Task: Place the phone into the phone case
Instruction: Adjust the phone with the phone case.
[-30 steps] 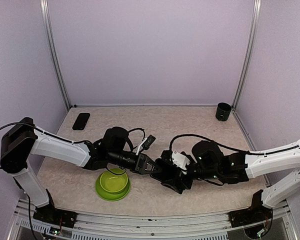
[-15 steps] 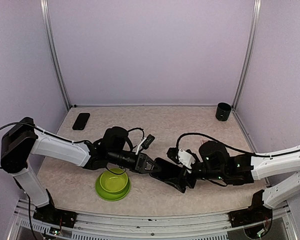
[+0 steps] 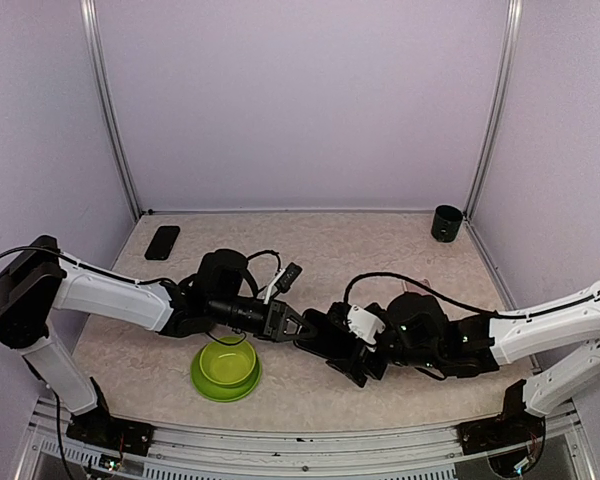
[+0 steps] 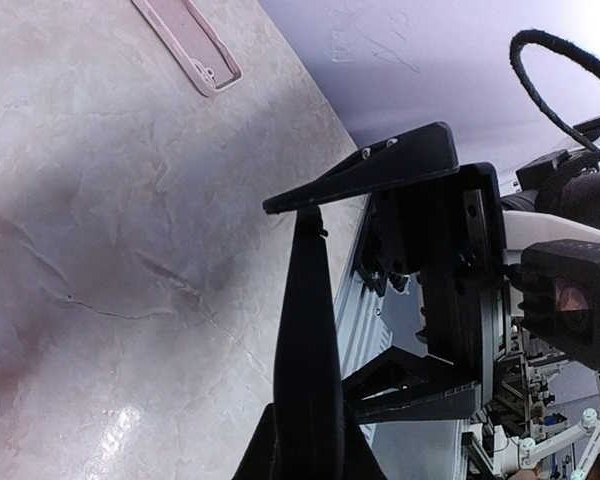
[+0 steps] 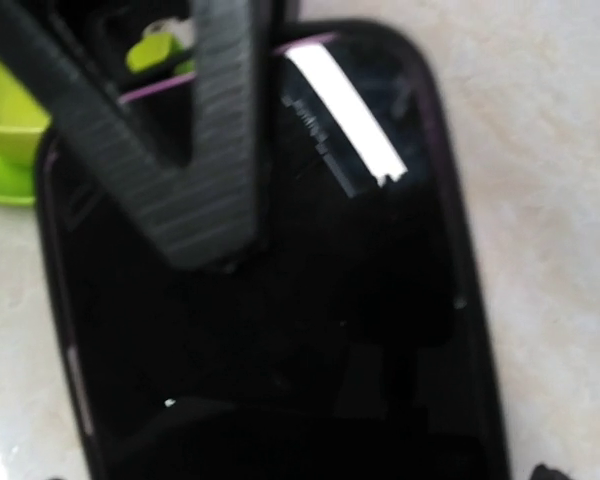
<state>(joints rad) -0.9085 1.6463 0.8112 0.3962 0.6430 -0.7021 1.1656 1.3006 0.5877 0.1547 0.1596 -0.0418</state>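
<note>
A black phone (image 5: 280,300) with a thin pink rim is held above the worktop (image 3: 380,250) beside the green bowl (image 3: 225,370). The right end effector (image 3: 332,345) spreads open over it. The left end effector (image 3: 292,330) grips its left end — a push there could shift it, or clash the arms.
</note>
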